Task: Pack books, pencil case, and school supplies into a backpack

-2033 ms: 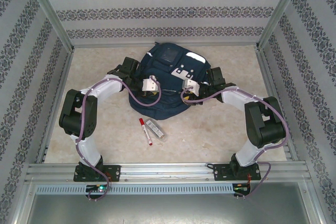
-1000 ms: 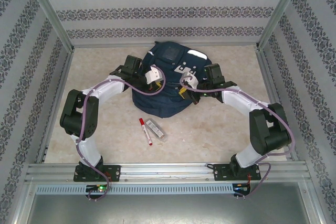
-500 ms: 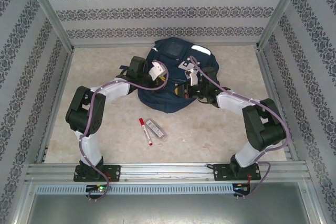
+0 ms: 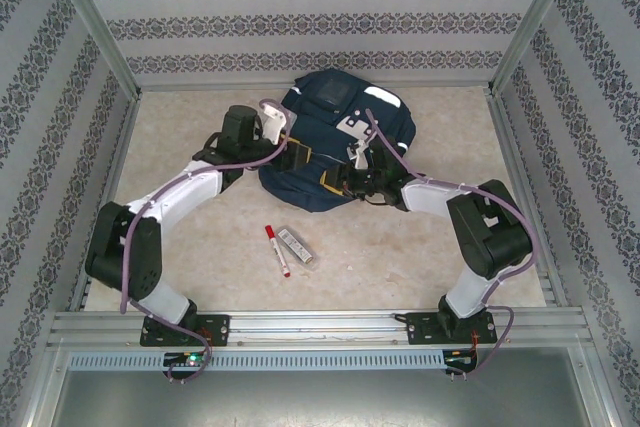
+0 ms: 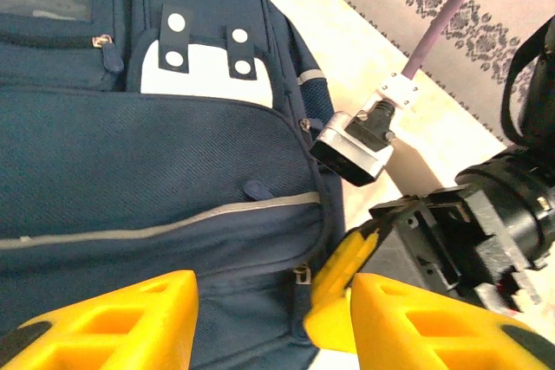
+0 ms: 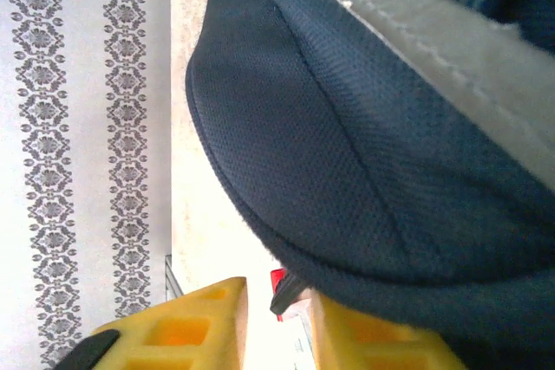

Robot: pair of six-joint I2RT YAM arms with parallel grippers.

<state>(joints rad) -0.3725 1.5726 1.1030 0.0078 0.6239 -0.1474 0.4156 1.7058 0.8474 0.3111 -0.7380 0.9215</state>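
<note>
At the left of the table (image 4: 420, 247), the left arm reaches in to the backpack's near-left edge; the left gripper (image 5: 276, 301) has its yellow fingers parted with only blue fabric, a zip pull and the right gripper's yellow fingertips lying beyond the gap, so it reads as released. On the bare tabletop nearer the bases lie the marker (image 4: 277, 250) and, just beside it on the right, the pencil case (image 4: 296, 245), both well apart from the bag. The backpack (image 4: 330, 117) sits at the far middle of the table, front pocket and white patches up. At its near-right edge the right gripper (image 6: 279, 301) is also parted, pale table showing through the gap; a fold of fabric drapes over one finger, but nothing looks pinched.

The step in hand seems to be setting the bag in place and letting go of it, with nothing yet packed. Next, I judge, one gripper must find the zip pull or the rim and hold the mouth open while the other fetches the marker or the case; whether the main compartment is open I cannot tell.

Against two seconds ago, the bag sits farther back and to the right; the left arm is stretched out flatter; marker and case have not moved.
</note>
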